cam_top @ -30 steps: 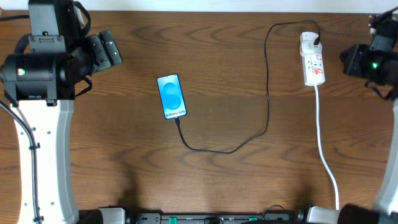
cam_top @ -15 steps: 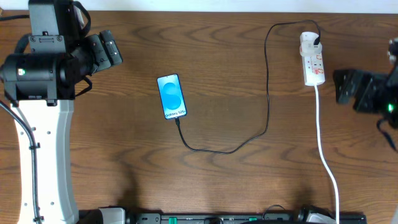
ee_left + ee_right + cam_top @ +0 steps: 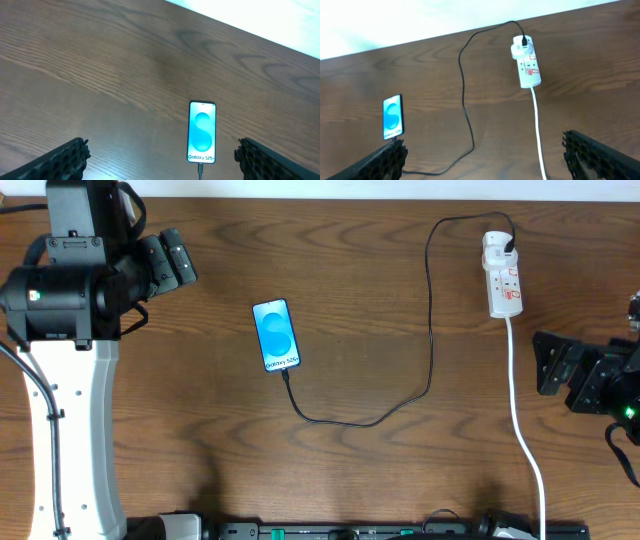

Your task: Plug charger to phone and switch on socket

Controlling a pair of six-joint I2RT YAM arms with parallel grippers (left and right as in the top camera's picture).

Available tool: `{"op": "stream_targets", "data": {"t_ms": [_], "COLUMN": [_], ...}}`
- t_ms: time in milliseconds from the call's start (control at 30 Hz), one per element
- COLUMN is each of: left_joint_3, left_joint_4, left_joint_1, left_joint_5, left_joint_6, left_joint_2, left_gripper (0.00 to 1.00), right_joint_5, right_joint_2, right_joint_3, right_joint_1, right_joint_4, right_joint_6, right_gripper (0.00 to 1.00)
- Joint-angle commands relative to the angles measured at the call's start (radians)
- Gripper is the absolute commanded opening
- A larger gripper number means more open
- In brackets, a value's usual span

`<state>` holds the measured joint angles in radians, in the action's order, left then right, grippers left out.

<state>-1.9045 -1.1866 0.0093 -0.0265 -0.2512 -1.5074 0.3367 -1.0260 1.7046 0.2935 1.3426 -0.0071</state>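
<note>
The phone (image 3: 277,335) lies face up at the table's middle left, its light-blue screen lit. The charger (image 3: 431,330), a thin black cable, has its small tip in the phone's lower end (image 3: 200,167) and its black plug in the far end of the socket (image 3: 503,278). The socket is a white strip with red markings at the far right. My left gripper (image 3: 175,260) hovers open, above and left of the phone (image 3: 202,131). My right gripper (image 3: 548,363) stands open and holds nothing at the right edge, nearer than the socket (image 3: 526,62).
The socket's thick white cord (image 3: 522,420) runs from the strip down to the table's front edge, just left of my right gripper. The charger loops across the middle of the brown wooden table (image 3: 200,440). A white wall (image 3: 395,20) lies behind the far edge.
My right arm has pulled back from beside the socket toward the table's front, along the right edge, and its jaws have come open. The left arm, phone and cable have not moved.
</note>
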Motion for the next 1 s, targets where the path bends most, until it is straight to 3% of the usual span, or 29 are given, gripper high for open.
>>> {"op": "stream_targets", "data": {"t_ms": [0, 233, 367, 600, 967], "left_joint_3": [-0.016, -0.016, -0.016, -0.016, -0.016], "left_joint_4": [-0.003, -0.003, -0.003, -0.003, -0.003], "left_joint_1": [0.002, 0.002, 0.002, 0.002, 0.002], "left_joint_5": [-0.008, -0.008, -0.008, -0.008, -0.008], "left_joint_6": [0.002, 0.002, 0.002, 0.002, 0.002], "left_joint_2": [0.005, 0.005, 0.005, 0.005, 0.005], "left_gripper": [0.97, 0.97, 0.97, 0.97, 0.97], "right_joint_5": [-0.014, -0.063, -0.122, -0.24, -0.24], "right_joint_2": [0.012, 0.041, 0.11, 0.286, 0.551], "right_joint_3": [0.001, -0.012, -0.081, -0.365, -0.876], "right_joint_1": [0.004, 0.001, -0.034, -0.12, -0.212], "right_joint_4": [0.001, -0.027, -0.131, -0.432, -0.888], "right_joint_6": [-0.004, -0.035, -0.035, -0.031, 0.047], "right_gripper": [0.99, 0.99, 0.99, 0.99, 0.99]}}
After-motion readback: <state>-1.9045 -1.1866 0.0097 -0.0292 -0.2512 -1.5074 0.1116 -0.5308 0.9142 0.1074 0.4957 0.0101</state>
